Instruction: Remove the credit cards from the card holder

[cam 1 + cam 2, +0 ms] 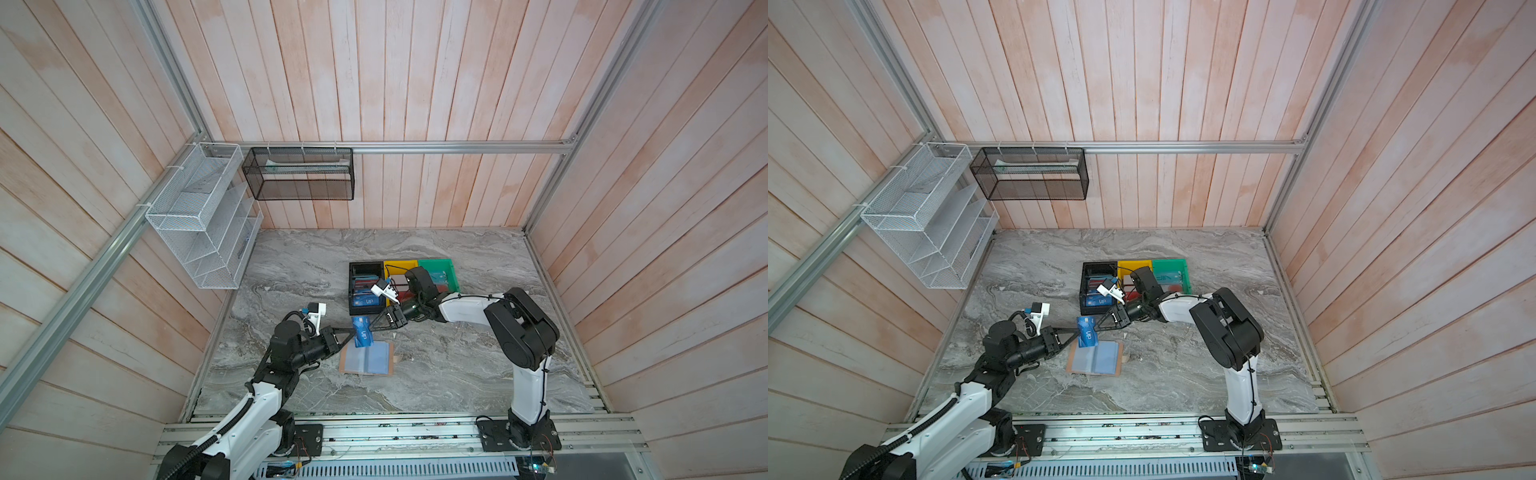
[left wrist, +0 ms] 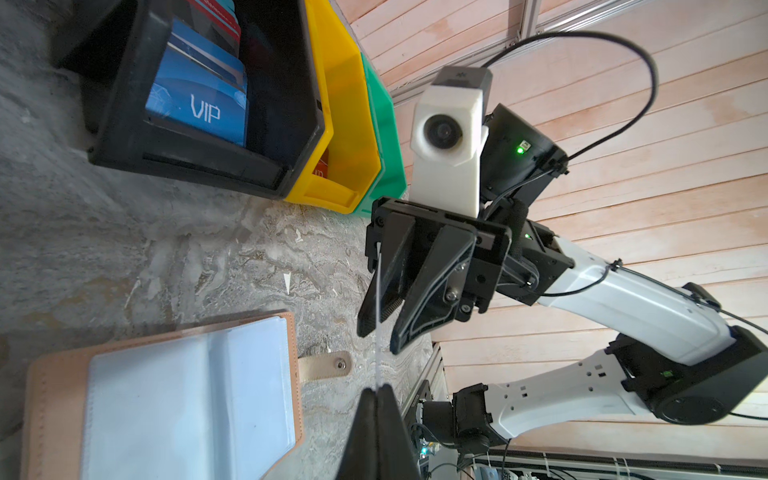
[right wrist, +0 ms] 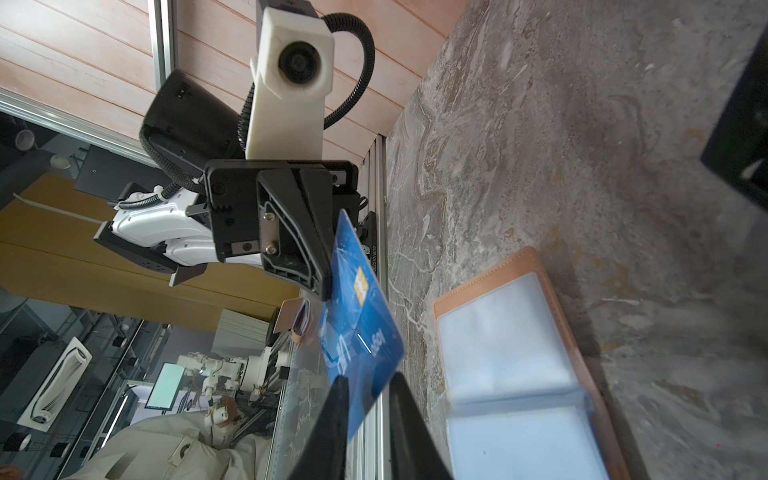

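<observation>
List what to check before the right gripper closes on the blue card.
1. Left gripper shut on the blue card: ok, it pinches one end.
2. Card's free end between the right gripper's jaws: ok, they straddle it.
3. Right gripper clamped on the card: not ok, a gap shows beside the card.
4. Card out of the card holder: ok, it is held in the air above it.
5. Card holder lying open and flat on the table: ok.
6. No cards left in the holder: cannot tell; the sleeves facing up look empty, other pages are hidden.
</observation>
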You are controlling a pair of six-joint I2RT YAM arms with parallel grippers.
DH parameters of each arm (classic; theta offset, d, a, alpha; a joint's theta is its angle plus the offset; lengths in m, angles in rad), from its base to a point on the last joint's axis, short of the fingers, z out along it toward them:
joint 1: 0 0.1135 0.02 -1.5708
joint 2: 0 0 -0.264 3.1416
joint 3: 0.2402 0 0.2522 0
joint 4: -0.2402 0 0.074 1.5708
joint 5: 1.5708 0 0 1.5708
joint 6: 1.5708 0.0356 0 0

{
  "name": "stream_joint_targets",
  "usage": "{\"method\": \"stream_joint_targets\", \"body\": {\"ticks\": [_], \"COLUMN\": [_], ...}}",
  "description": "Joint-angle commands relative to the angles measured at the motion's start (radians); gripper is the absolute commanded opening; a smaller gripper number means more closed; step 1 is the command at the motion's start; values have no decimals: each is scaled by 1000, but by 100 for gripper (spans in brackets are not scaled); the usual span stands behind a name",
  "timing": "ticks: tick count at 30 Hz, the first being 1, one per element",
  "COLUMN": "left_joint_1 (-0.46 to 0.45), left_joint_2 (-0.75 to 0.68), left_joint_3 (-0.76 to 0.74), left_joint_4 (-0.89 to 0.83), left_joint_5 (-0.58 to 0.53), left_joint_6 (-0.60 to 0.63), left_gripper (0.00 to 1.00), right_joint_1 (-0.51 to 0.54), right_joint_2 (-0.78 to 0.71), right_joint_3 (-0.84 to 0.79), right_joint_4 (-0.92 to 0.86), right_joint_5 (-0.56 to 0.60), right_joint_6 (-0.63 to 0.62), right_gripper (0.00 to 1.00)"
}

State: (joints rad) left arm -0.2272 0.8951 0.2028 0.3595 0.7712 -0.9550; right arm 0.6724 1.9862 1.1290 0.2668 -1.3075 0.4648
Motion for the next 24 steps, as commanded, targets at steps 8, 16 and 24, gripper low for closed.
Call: {"method": "stream_joint_targets", "body": {"ticks": [8,16,24], "left_joint_1": [5,5,6], "left_joint_2": [28,17,-50], "left_joint_3": [-9,-1,20], "left_joint_4": [48,0,-80], "left_joint_5": [21,3,-47], "left_joint_6": [4,25,45], "left_gripper": [0,0,30], "right_joint_1": [18,17,1], "right_joint_2": [23,5,-39], "right_joint_3": [37,-6,-77], "right_joint_4": [17,107,312], "right_joint_5": [-27,-35,-14], "right_joint_6": [9,72,235], "right_gripper": [8,0,0]}}
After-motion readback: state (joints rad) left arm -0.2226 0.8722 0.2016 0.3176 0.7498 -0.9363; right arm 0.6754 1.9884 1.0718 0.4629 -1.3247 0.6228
